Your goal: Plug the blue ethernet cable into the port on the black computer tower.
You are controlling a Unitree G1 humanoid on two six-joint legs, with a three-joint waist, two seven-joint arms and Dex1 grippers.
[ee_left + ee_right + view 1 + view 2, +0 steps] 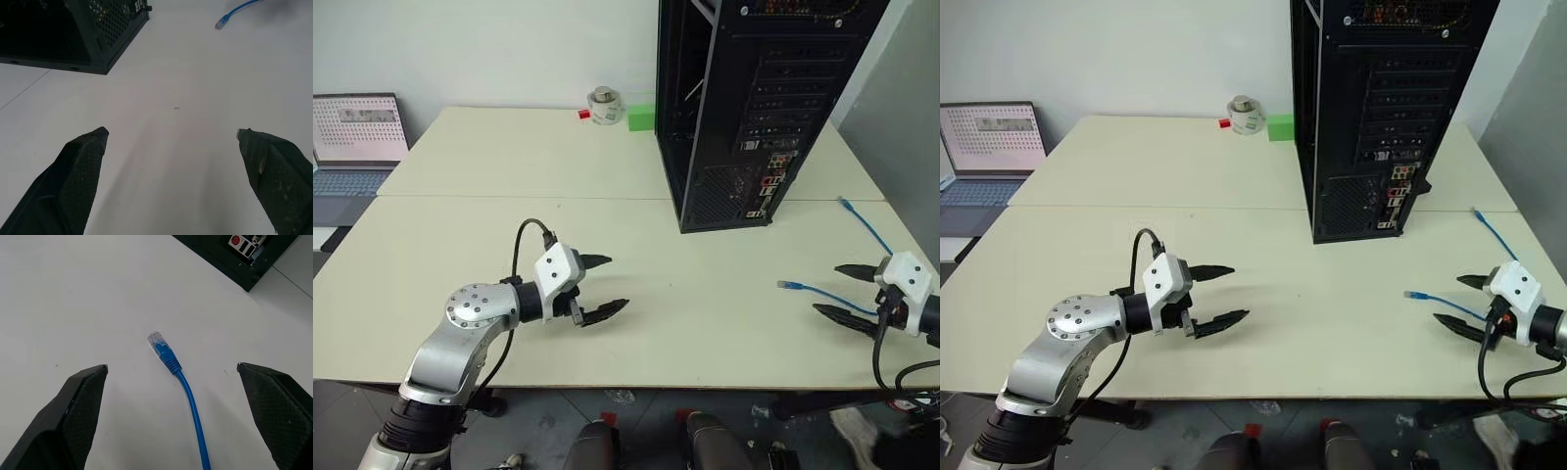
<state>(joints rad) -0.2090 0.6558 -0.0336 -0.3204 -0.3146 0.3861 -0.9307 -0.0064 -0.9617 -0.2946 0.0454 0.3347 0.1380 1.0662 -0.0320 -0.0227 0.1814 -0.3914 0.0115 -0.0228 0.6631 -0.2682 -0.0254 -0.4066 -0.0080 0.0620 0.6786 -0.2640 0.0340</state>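
- Looks like an office or a computer lab w/ a test setup, not a home.
- Two pale cream worktops (558,166) stand pushed together in front of a plain white wall (489,49).
- A black computer tower (744,98) stands on the worktop, rear connectors facing the camera.
- An open laptop (352,142) sits at the far left on another desk.
- A blue ethernet cable (188,391) lies loose on the worktop, near the tower.
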